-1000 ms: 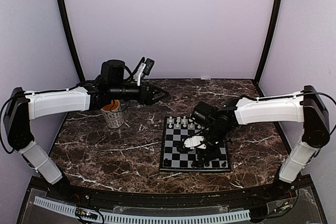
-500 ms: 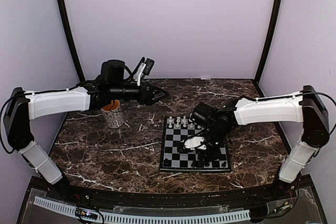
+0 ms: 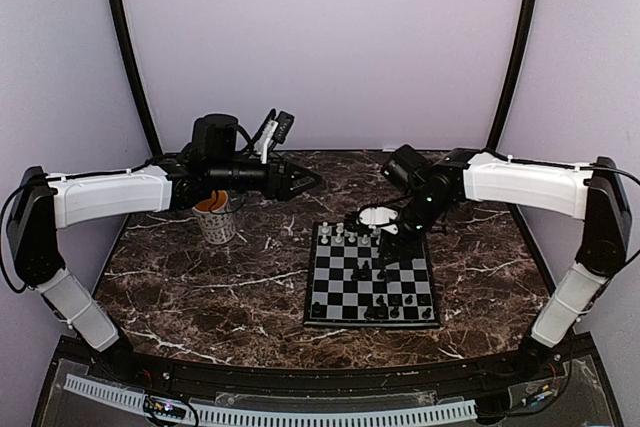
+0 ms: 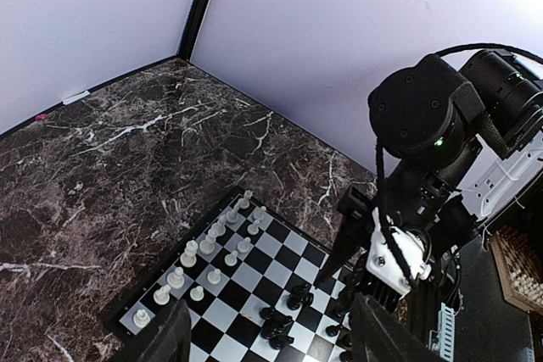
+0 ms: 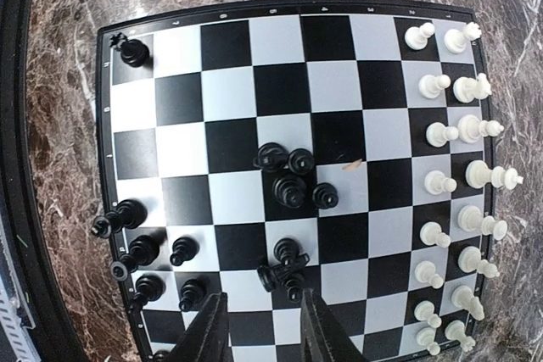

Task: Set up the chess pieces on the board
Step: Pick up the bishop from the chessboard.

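Note:
The board (image 3: 330,292) lies right of centre on the marbled table. White chess pieces (image 3: 350,234) stand in two rows along its far edge. Black pieces (image 3: 365,271) cluster loosely mid-board, some toppled, and others (image 3: 385,311) line the near edge. My right gripper (image 3: 392,243) hovers open and empty above the board's far right part. In the right wrist view its gripper (image 5: 259,328) looks down on the black clusters (image 5: 293,180), the board (image 5: 237,48) and the white rows (image 5: 458,175). My left gripper (image 3: 310,180) is open and empty, held high near the mug; its wrist view (image 4: 271,341) shows the board (image 4: 280,235).
A white patterned mug (image 3: 217,219) with something orange inside stands left of the board under my left arm. A small tan chip (image 5: 352,163) lies on a mid-board square. Lilac walls close in the back and sides.
My right gripper has lifted off the near right squares and swung up toward the board's far right edge, leaving black pieces behind. The left arm has not moved.

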Robot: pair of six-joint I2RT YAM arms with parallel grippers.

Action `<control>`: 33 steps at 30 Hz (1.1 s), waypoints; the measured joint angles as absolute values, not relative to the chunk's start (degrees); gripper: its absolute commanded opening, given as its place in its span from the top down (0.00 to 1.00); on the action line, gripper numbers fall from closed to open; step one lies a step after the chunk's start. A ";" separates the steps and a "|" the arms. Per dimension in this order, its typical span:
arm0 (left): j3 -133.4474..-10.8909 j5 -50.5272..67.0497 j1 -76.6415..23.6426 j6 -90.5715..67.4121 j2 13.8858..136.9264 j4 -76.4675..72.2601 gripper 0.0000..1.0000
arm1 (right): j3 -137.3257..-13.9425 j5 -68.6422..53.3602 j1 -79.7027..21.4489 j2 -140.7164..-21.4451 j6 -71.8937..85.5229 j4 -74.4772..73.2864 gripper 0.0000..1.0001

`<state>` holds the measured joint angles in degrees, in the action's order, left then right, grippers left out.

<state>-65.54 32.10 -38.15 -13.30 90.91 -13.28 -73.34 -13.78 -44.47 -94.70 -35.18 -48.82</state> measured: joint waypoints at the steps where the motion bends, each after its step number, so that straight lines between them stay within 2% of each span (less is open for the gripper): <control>1: -65.54 32.10 -38.15 -13.30 90.91 -13.28 0.34 | -73.69 -13.65 -44.38 -95.42 -34.98 -48.29 0.70; 9: -65.54 31.90 -38.15 -13.26 90.91 -13.17 0.34 | -75.92 -13.69 -44.38 -102.59 -34.59 -45.43 0.70; 19: -65.54 31.90 -38.15 -13.26 90.89 -13.15 0.34 | -76.40 -14.74 -44.38 -105.43 -34.57 -43.99 0.72; 23: -65.54 31.90 -38.15 -13.26 90.91 -13.15 0.34 | -76.71 -15.59 -44.38 -106.02 -34.52 -43.57 0.76; 29: -65.54 31.90 -38.15 -13.26 90.91 -13.17 0.34 | -77.52 -16.62 -44.38 -106.72 -34.44 -43.31 0.87; 33: -65.54 31.92 -38.15 -13.26 90.91 -13.15 0.34 | -77.58 -16.97 -44.38 -106.85 -34.46 -43.38 0.87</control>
